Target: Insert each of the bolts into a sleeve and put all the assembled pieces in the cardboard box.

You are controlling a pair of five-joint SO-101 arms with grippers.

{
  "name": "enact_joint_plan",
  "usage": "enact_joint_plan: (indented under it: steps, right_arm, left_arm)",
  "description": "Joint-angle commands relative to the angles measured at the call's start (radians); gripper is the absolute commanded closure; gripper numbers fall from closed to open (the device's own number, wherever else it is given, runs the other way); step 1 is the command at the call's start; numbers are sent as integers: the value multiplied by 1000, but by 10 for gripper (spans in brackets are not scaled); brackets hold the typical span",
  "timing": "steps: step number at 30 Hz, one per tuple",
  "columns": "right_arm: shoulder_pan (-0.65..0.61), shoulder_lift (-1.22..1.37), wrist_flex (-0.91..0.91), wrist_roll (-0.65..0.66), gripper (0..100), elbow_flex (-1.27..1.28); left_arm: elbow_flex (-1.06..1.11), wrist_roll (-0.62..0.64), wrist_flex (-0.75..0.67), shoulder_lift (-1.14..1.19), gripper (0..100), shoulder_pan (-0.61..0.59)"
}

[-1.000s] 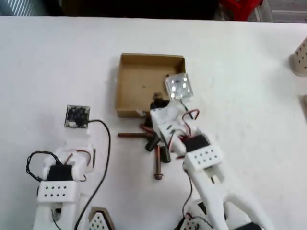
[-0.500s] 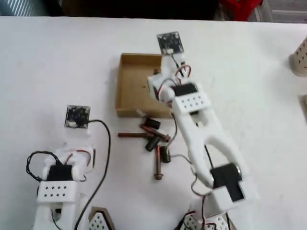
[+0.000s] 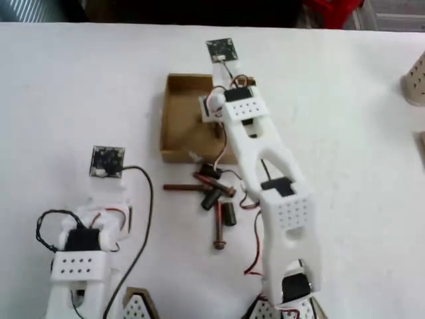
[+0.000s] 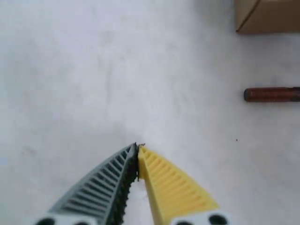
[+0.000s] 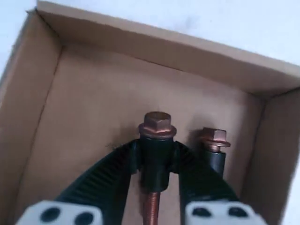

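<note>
In the right wrist view my right gripper (image 5: 156, 150) is shut on a copper bolt in a black sleeve (image 5: 154, 161), held over the floor of the cardboard box (image 5: 89, 98). A second sleeved bolt (image 5: 214, 150) lies in the box beside it. The high view shows that arm stretched over the box (image 3: 178, 116). In front of the box lie loose bolts (image 3: 182, 188) (image 3: 218, 229) and black sleeves (image 3: 211, 197) (image 3: 228, 214). My left gripper (image 4: 137, 151) is shut and empty above bare table, with a bolt end (image 4: 272, 94) and a box corner (image 4: 267, 16) farther off.
The left arm (image 3: 80, 256) sits at the near left with its cable looping beside it. A beige perforated block (image 3: 415, 80) stands at the right edge and another (image 3: 136, 307) at the near edge. White table (image 3: 80, 86) lies open to the left and far side.
The right arm has swung from the pile of parts out over the cardboard box, carrying the sleeved bolt. The left arm has stayed still.
</note>
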Motion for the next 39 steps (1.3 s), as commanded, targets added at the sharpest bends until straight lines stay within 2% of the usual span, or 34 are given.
enact_joint_plan:
  steps: [1,5,10,24,28,39]
  right_arm:
    - [19,28,64,8,786,-133]
    - [19,42,94,5,817,-192]
    - [19,-5,124,11,984,-198]
    - [35,-211,532,12,981,-155]
    - [36,-268,542,12,982,-6]
    - [27,-654,297,12,982,658]
  left_arm:
    - [-5,-6,-2,-16,976,16]
    - [-5,-8,-2,-16,976,16]
    - [-5,-8,-3,-16,976,16]
    - [-5,-8,-23,-16,976,12]
    - [-5,-8,-23,-16,976,12]
    - [-5,-8,-21,-16,976,12]
